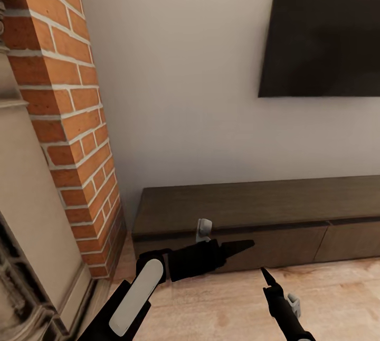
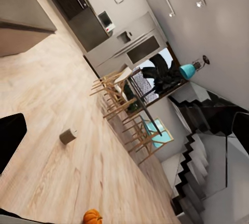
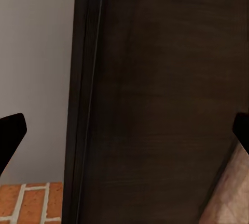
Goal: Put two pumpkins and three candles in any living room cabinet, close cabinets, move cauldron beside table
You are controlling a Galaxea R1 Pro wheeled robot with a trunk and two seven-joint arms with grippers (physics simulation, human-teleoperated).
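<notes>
Nearest of all, at about 7 o'clock in the head view, the left arm reaches in low, black with a white oval panel, and its left pincer (image 1: 240, 248) lies sideways with its dark tip pointing toward 3 o'clock, just in front of the cabinet's drawer face. From here I cannot tell whether that pincer is spread or closed; nothing can be seen in it. Its own wrist camera looks back across the room: a pale wood floor (image 2: 46, 130) runs away to a distant kitchen, with wooden chairs (image 2: 127, 112) grouped around a dining tabletop, a black staircase beyond, 1 candle (image 2: 67, 136) standing alone on the boards, and 1 pumpkin (image 2: 93, 216) on the floor, well apart from the candle.

At 9 o'clock in the head view rises a brick column (image 1: 68, 119) of a fireplace, red bricks with pale mortar. Centre to 3 o'clock, the cabinet (image 1: 253, 209) stands against the grey wall, long, low and dark brown, its drawer fronts flush and shut as far as I can see. A dark television (image 1: 322, 40) hangs on the wall above it, toward 2 o'clock.

At 5 o'clock the right pincer (image 1: 265, 273) points up toward the cabinet front. In its wrist view the 2 black fingertips (image 3: 11, 130) stand wide apart, empty, with the dark wood between them.
</notes>
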